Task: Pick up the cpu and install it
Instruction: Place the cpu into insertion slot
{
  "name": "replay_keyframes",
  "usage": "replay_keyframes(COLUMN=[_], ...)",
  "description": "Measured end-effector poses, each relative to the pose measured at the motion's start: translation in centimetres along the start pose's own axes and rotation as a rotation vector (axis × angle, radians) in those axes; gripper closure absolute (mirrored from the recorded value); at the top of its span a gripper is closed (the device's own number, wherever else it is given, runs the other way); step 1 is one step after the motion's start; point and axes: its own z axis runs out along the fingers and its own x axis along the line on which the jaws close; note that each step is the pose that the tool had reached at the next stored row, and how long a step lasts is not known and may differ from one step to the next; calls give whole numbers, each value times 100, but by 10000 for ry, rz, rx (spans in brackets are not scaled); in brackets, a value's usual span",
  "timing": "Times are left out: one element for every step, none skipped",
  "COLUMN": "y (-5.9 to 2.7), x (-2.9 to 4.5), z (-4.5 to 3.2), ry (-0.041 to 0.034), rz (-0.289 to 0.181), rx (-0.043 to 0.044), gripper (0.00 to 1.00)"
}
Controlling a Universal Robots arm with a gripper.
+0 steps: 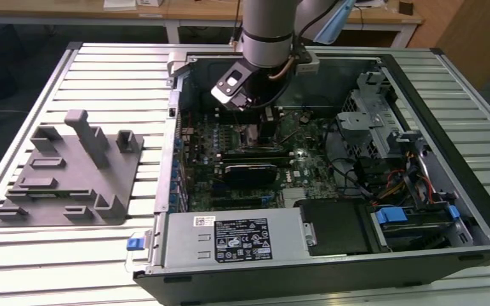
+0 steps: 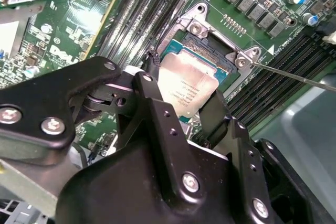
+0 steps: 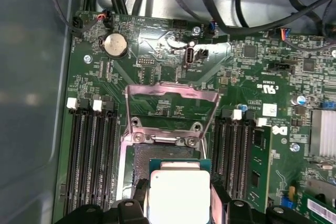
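Bench: slatted metal table (image 1: pixel 100 76); wooden desks seen behind it.
Case (image 1: pixel 483 217): open PC tower laid on its side; board (image 1: pixel 313 169) exposed, PSU (image 1: pixel 228 239) along the near edge.
Fixture (image 1: pixel 66 175): grey, set on the table at the exterior view's left of the case, apart from it.
Arm (image 1: pixel 267 32): angled down into the case, over the board's far half.
Gripper (image 2: pixel 181 103): black fingers clamped on the cpu (image 2: pixel 186 85), two opposite edges pinched.
Cpu position: silver top up, held just over the socket (image 2: pixel 215 56); part of it is covered, the part nearer the load plate (image 3: pixel 173 95) is left visible. Contact with the socket cannot be told.
Load plate: swung up, socket uncovered.
Lever (image 2: pixel 294 74): thin rod, seen sticking out from the socket's corner.
RAM slots (image 3: pixel 92 150): black rows on both sides of the socket.
Coin cell (image 3: pixel 115 44): seated on the board beyond the load plate.
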Motion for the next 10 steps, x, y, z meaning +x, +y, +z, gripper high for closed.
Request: replay_keyframes(y=[0, 0, 0, 0, 0, 0, 0, 0, 0, 0], x=[3, 7, 10, 13, 16, 19, 21, 24, 27, 31], z=[10, 19, 28, 37, 43, 49, 56, 62, 68, 76], ry=[1, 3, 3, 4, 4, 4, 4, 4, 4, 5], rz=[-20, -34, -45, -51, -52, -53, -54, -54, -53, -51], rx=[0, 1, 2, 3, 5, 7, 12, 14, 18, 21], gripper=[45, 45, 45, 45, 45, 45, 45, 45, 45, 45])
